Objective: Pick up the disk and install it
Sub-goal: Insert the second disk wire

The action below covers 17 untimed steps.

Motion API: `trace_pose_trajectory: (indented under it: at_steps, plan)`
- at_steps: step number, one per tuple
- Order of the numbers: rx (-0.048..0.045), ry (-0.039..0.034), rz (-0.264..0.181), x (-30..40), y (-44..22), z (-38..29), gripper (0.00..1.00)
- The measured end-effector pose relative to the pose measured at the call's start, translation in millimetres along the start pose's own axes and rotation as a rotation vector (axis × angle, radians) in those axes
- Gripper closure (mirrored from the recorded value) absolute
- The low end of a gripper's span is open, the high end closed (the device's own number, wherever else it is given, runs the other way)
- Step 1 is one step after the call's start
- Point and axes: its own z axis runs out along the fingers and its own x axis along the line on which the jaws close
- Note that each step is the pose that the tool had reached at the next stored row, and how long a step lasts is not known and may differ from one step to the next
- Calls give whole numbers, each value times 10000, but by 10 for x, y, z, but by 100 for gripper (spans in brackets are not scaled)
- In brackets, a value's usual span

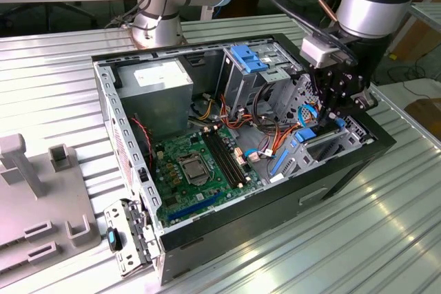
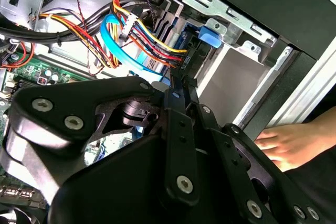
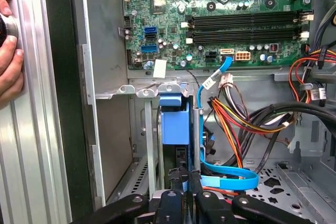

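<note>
The disk (image 3: 174,124) stands edge-on in a slot of the grey drive cage (image 3: 113,129) at the front of the open computer case (image 1: 207,228), its bright blue carrier showing in both wrist views. In the second wrist view the blue carrier (image 2: 193,45) lies just past the fingertips. My gripper (image 3: 185,178) reaches down into the cage from above, black fingers (image 2: 178,124) drawn close together and pinching the carrier's near edge. In the exterior view the gripper (image 1: 328,116) hangs over the case's right end.
Blue data cable (image 3: 231,179) and bundled red, yellow and black wires (image 2: 149,40) run right beside the fingers. The motherboard (image 1: 200,166) and power supply (image 1: 155,80) fill the rest of the case. A fixed blue bracket (image 1: 249,56) tops another cage. A person's hand (image 2: 286,142) rests outside the case.
</note>
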Motion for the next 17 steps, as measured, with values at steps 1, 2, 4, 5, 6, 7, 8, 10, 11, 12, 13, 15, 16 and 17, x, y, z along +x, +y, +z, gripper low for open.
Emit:
trace_pose_trajectory:
  at_steps: [1,2,4,5,6,7,8,10,11,12,13,15,16,17]
  plan:
    - [0,-1,0,0,1,3,84]
    - [1,0,0,-1,1,5,84]
    - [0,0,0,-2,2,12,84]
    - [0,0,0,-2,2,15,84]
    - [0,-1,0,-2,2,17,84]
    - [0,0,0,-2,3,19,84]
    - [0,-1,0,-2,3,19,84]
    - [0,-3,0,-3,3,19,84]
    - [0,-6,1,-2,3,17,84]
    - [0,-12,2,-1,1,4,84]
    - [0,-4,1,2,-2,-16,84]
    - [1,-9,2,2,-3,-20,84]
    - [0,-8,1,3,-3,-20,84]
    - [0,-8,1,3,-3,-21,84]
